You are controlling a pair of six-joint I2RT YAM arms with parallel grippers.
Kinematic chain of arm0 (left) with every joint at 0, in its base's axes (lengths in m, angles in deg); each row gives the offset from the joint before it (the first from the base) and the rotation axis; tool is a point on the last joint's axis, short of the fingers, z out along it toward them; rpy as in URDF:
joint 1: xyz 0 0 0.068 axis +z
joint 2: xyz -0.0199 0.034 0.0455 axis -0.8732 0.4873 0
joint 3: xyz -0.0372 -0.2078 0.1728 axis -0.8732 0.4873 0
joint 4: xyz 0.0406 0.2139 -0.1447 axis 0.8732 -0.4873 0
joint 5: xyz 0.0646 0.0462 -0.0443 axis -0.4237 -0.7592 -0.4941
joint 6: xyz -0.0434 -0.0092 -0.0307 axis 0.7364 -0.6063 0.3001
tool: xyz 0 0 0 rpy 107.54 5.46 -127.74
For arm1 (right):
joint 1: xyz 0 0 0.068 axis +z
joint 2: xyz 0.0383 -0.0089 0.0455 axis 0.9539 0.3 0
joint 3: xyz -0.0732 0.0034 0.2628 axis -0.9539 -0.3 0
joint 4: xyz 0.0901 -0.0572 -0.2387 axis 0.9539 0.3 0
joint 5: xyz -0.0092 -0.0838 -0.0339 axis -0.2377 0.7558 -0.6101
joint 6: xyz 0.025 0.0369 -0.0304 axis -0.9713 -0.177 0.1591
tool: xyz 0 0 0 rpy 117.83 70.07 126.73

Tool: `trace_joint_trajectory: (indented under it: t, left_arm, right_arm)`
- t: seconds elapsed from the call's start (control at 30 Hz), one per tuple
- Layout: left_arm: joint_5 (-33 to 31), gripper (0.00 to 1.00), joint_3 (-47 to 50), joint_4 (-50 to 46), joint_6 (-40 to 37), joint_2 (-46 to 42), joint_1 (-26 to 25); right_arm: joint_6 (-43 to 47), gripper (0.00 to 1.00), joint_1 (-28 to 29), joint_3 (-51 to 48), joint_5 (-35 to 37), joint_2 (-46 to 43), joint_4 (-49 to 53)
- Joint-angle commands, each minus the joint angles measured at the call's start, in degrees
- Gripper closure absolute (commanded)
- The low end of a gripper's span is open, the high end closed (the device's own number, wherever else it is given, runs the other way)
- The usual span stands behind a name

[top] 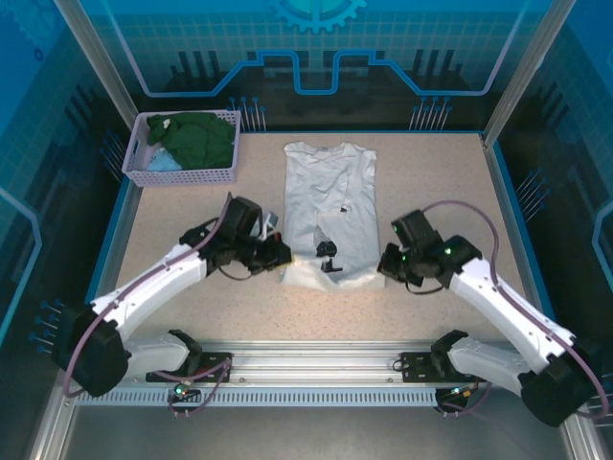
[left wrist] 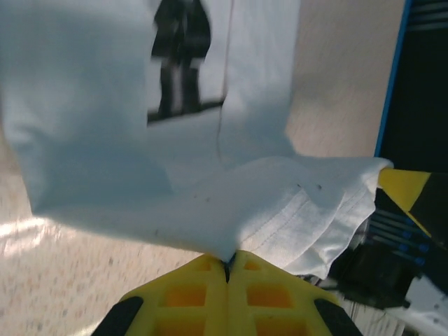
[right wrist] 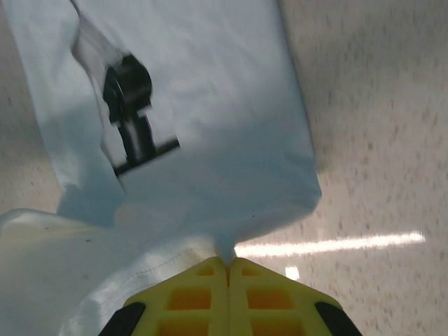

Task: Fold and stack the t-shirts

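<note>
The large white t-shirt [top: 330,206] with a black print [top: 330,251] lies lengthwise in the middle of the table, its sides folded in to a narrow strip. My left gripper [top: 283,255] is shut on the near left corner of its hem [left wrist: 231,241]. My right gripper [top: 384,262] is shut on the near right corner [right wrist: 224,245]. Both corners are lifted, so the near end [top: 329,275] bunches up. A dark green t-shirt [top: 203,137] and a light blue one [top: 163,161] lie in the basket at the back left.
The lavender mesh basket [top: 182,176] stands at the table's back left corner. Speckled beige tabletop [top: 436,182] lies open on both sides of the white shirt. A blue rim [top: 503,196] edges the table.
</note>
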Motion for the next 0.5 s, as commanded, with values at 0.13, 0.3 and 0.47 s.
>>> trace_joint_trajectory:
  t: [0.13, 0.3, 0.47]
  left_arm:
    - [-2.8, 1.00, -11.1, 0.0, -4.5, 14.0, 5.8]
    - [-3.4, 1.00, -15.1, 2.9, -2.8, 22.2, 8.5]
    - [-3.7, 1.00, -19.0, 4.2, -2.1, 29.5, 10.5]
  right_arm:
    - [8.9, 1.00, -8.8, 11.2, -3.4, 15.9, -5.6]
    - [10.8, 1.00, -12.0, 18.0, -5.3, 27.3, -7.3]
    - [11.6, 1.00, -14.1, 25.2, -7.2, 37.7, -7.5]
